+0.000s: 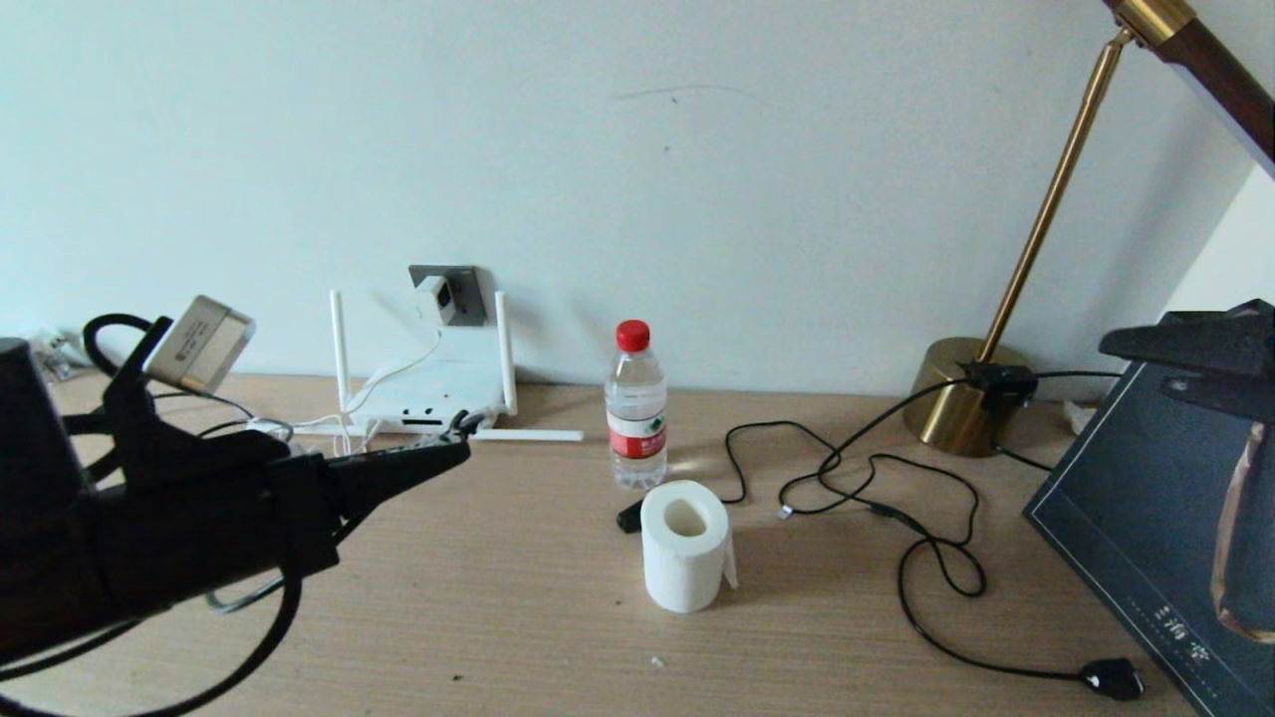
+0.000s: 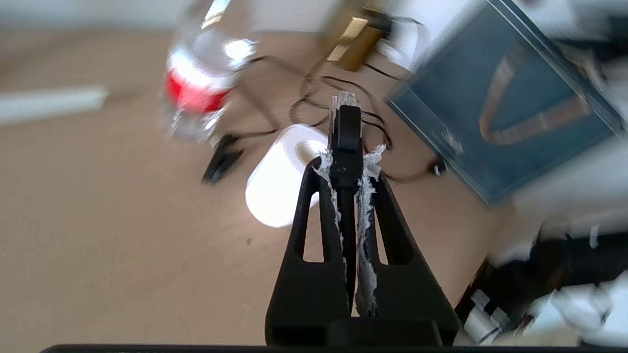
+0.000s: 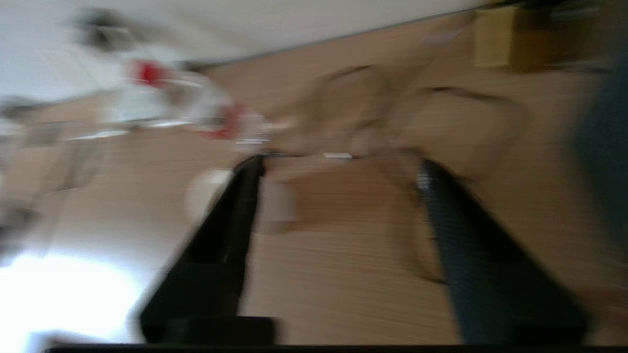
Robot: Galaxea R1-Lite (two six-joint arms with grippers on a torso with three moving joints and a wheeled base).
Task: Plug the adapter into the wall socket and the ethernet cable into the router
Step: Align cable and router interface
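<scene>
The white adapter (image 1: 434,297) sits in the dark grey wall socket (image 1: 468,284), and its thin white cord hangs down to the router (image 1: 423,400). The router lies flat against the wall with slim antennas upright. My left gripper (image 1: 460,439) is just in front of the router's front edge, shut on the ethernet cable's plug. In the left wrist view the clear tip of the ethernet cable (image 2: 343,100) sticks out past the shut left gripper (image 2: 347,158). The black cable loops under my left arm (image 1: 284,622). My right gripper (image 1: 1136,363) hangs open at the right edge, and shows open over the table and loops of black cord in the right wrist view (image 3: 338,166).
A water bottle (image 1: 636,408) and a toilet roll (image 1: 684,546) stand mid-table. A brass lamp base (image 1: 964,396) sits at the back right, its black cord (image 1: 931,558) snaking to a plug (image 1: 1113,678). A dark paper bag lies at the right. One loose antenna (image 1: 528,434) lies flat.
</scene>
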